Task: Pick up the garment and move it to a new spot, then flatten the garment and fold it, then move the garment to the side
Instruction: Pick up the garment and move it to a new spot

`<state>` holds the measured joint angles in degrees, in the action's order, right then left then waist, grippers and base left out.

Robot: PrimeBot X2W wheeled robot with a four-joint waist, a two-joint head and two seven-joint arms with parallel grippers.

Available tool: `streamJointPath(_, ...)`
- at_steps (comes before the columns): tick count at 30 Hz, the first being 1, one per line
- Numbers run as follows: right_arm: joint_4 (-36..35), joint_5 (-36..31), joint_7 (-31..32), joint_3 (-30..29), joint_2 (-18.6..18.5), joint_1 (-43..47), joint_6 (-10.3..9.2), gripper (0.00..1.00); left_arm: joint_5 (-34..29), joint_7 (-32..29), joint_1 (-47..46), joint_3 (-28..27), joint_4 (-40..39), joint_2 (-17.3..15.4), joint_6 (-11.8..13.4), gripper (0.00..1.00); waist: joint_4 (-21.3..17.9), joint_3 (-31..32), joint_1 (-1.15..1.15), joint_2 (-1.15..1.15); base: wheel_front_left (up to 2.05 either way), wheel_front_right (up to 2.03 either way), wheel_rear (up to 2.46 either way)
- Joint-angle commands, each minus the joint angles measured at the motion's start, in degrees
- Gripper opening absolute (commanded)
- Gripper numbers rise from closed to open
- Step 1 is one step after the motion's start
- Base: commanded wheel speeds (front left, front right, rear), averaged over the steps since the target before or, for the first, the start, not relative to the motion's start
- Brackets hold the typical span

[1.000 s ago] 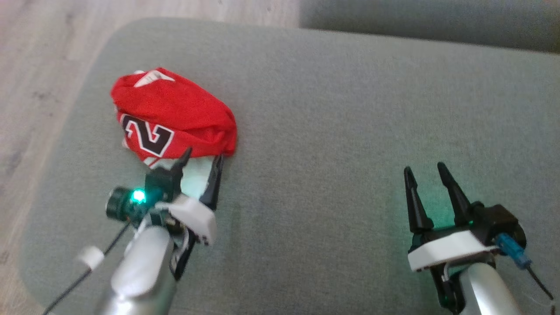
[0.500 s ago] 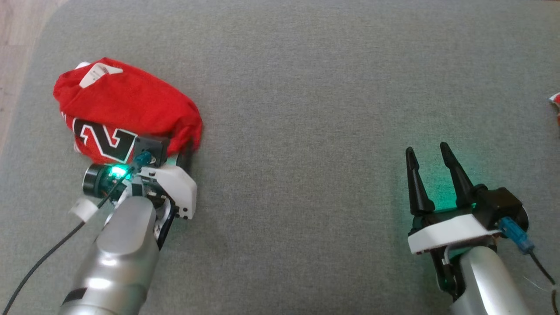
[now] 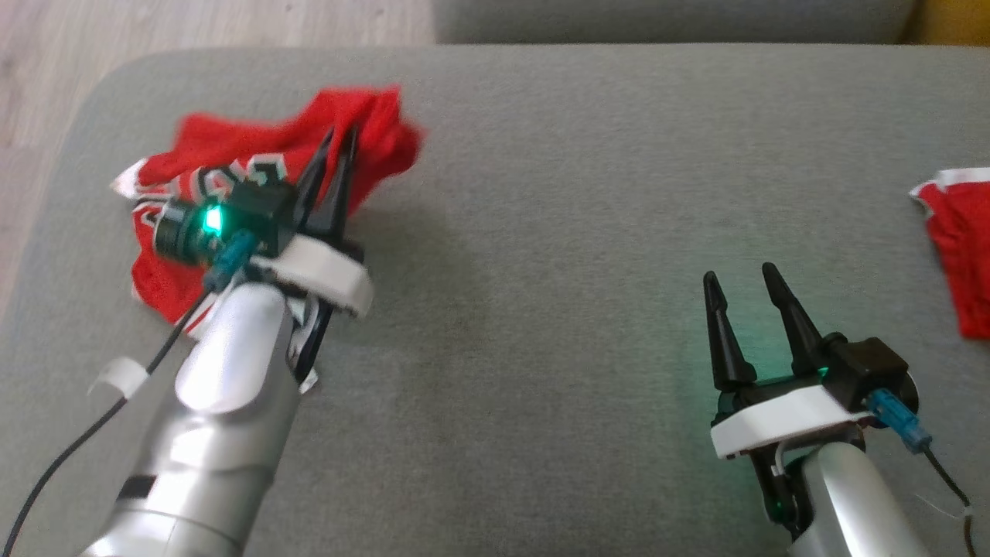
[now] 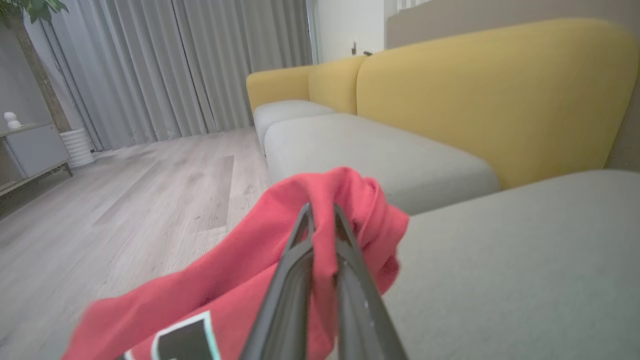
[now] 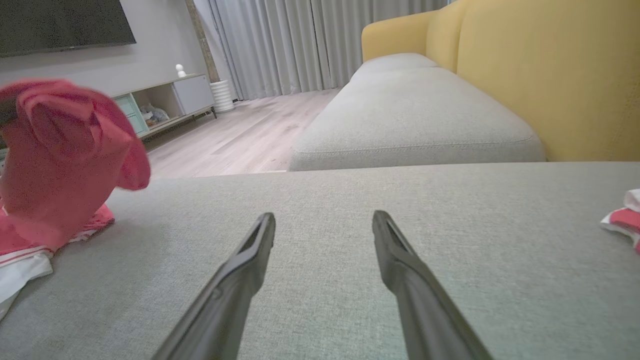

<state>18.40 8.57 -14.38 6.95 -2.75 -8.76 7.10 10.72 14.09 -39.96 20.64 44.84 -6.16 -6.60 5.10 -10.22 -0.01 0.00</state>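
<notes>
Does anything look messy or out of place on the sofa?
The red jersey is crumpled near the left end of the gray cushion, one fold pinched by the left gripper. A second red-and-white garment lies apart at the right edge. Nothing looks damaged.

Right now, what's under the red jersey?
Grey cushion. The jersey lies bunched on it, one fold pinched up by the left gripper. Anything beneath the heap is covered.
</notes>
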Motion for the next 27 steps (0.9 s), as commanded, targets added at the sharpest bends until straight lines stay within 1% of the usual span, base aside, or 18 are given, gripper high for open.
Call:
streamJointPath(1, -1.5, 0.4, -0.6, 1.4, -0.1, -0.3, 0.39, 1.00, 0.6, 0.8, -3.4, -0.9, -4.3, -1.0, -0.2, 0.00, -1.4, 1.4, 0.01, 0.00, 0.00, 0.00, 0.00)
streamJointPath(3, -1.5, 0.9, -0.6, 1.6, -0.1, -0.2, 0.39, 1.00, 0.8, 0.9, -3.4, -0.5, -8.6, -0.9, -0.4, 0.00, -2.4, 2.2, 0.01, 0.00, 0.00, 0.00, 0.00)
streamJointPath(4, -1.7, 1.4, -0.6, 1.6, -0.1, -0.1, 0.39, 1.00, 1.1, 0.9, -3.1, 0.2, -12.5, -0.6, -0.5, 0.00, -3.7, 2.7, 0.01, 0.00, 0.00, 0.00, 0.00)
streamJointPath(7, -1.9, 2.0, -0.6, 1.6, -0.1, -0.1, 0.39, 1.00, 1.6, 0.7, -2.7, 2.0, -17.1, -0.3, -0.7, 0.00, -5.8, 2.8, 0.01, 0.00, 0.00, 0.00, 0.00)
streamJointPath(11, -2.3, 2.6, -0.6, 1.5, -0.1, -0.2, 0.39, 1.00, 2.2, -1.1, -2.5, 4.7, -21.8, 0.4, -0.7, 0.00, -9.0, 2.3, 0.01, 0.00, 0.00, 0.00, 0.00)
streamJointPath(17, -2.9, 3.4, -0.6, 0.9, -0.1, -1.2, 0.39, 1.00, 3.5, -2.8, -2.6, 10.3, -25.1, 2.6, -0.6, 0.00, -13.9, 0.7, 0.01, 0.00, 0.00, 0.00, 0.00)
streamJointPath(21, -3.3, 3.8, -0.6, 1.1, -0.1, -1.9, 0.39, 1.00, 5.7, -2.7, -3.4, 14.4, -24.3, 3.2, 0.6, 0.00, -17.0, -0.5, 0.01, 0.00, 0.00, 0.00, 0.00)
streamJointPath(22, -3.3, 4.0, -0.6, 1.2, -0.1, -2.0, 0.39, 1.00, 7.1, -2.7, -3.6, 15.8, -24.2, 3.2, 1.0, 0.00, -17.7, -0.8, 0.01, 0.00, 0.00, 0.00, 0.00)
streamJointPath(23, -3.4, 4.0, -0.6, 1.3, -0.1, -2.1, 0.39, 1.00, 8.3, -2.9, -3.8, 17.6, -23.8, 3.2, 1.6, 0.29, -18.2, -1.0, 0.01, 0.00, 0.00, 0.00, 0.00)
streamJointPath(24, -3.4, 4.1, -0.6, 1.3, -0.1, -2.2, 0.39, 1.00, 9.2, -3.2, -4.1, 19.5, -23.3, 3.2, 2.1, 1.00, -18.7, -1.3, 0.01, 0.00, 0.00, 0.00, 0.00)
streamJointPath(27, -3.6, 4.3, -0.6, 1.2, -0.1, -2.3, 0.39, 1.00, 11.5, -3.3, -5.0, 24.2, -22.2, 3.3, 3.5, 1.00, -19.2, -1.9, 0.01, 0.00, 0.00, 0.00, 0.00)
